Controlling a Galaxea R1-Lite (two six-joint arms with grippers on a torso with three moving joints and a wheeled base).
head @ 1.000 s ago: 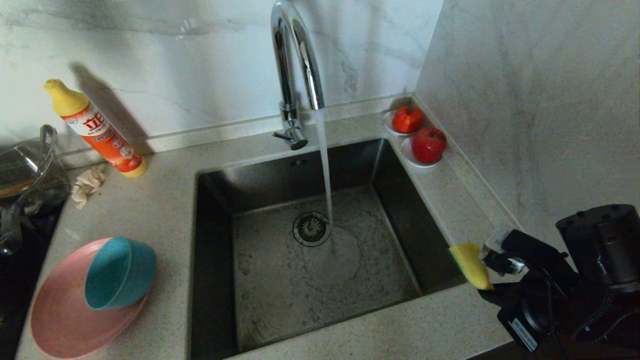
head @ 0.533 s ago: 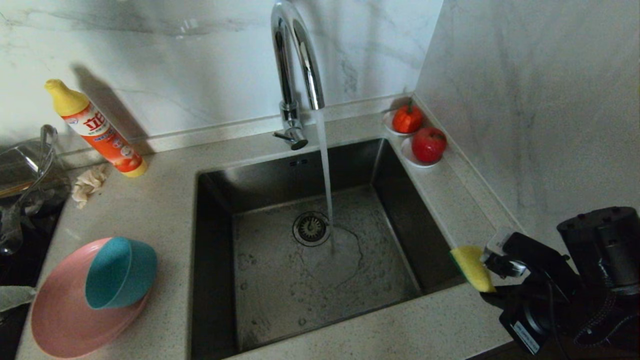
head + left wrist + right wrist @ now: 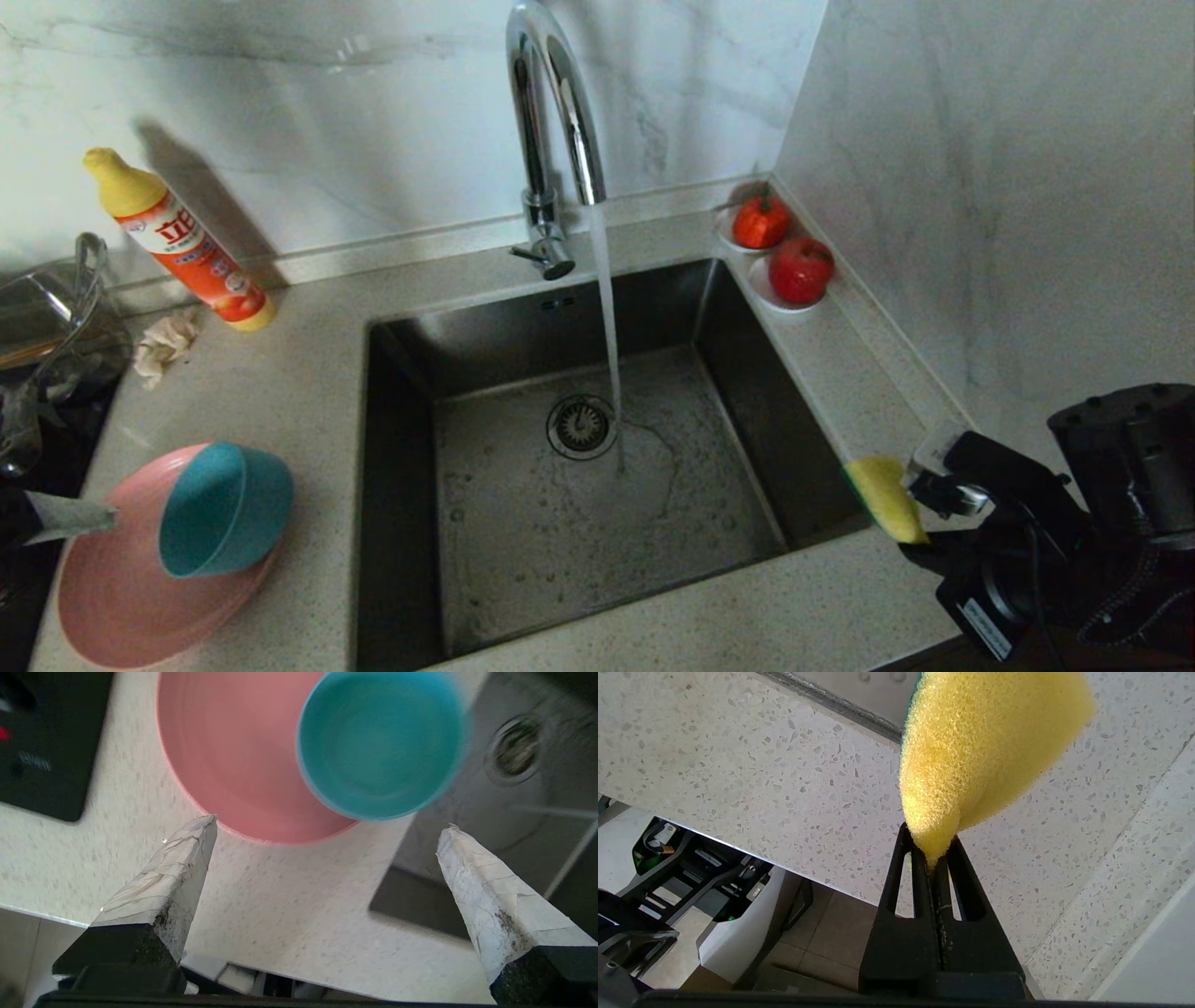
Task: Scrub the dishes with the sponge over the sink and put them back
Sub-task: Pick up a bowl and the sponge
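Note:
On the counter left of the sink [image 3: 523,327] lies a pink plate [image 3: 112,607] [image 3: 224,751]. A teal bowl [image 3: 224,509] [image 3: 378,742] leans tilted on it, mouth facing left. My left gripper [image 3: 330,822] hovers open and empty just short of the plate's edge. In the head view only one fingertip [image 3: 89,514] shows, over the plate's left rim. By the sink's right front corner, my right gripper [image 3: 931,840] [image 3: 920,493] is shut on the yellow sponge [image 3: 885,499] [image 3: 980,746]. Water runs from the tap [image 3: 546,112] into the basin.
An orange detergent bottle [image 3: 177,243] stands by the back wall, with a beige rag [image 3: 163,345] and a glass pot [image 3: 47,327] to its left. Two saucers with red fruit [image 3: 784,257] sit at the sink's back right corner. A dark hob [image 3: 46,742] borders the plate.
My left gripper has come in from the left edge, and its fingertip now reaches over the plate's rim. The right gripper with the sponge has stayed put. Water keeps running.

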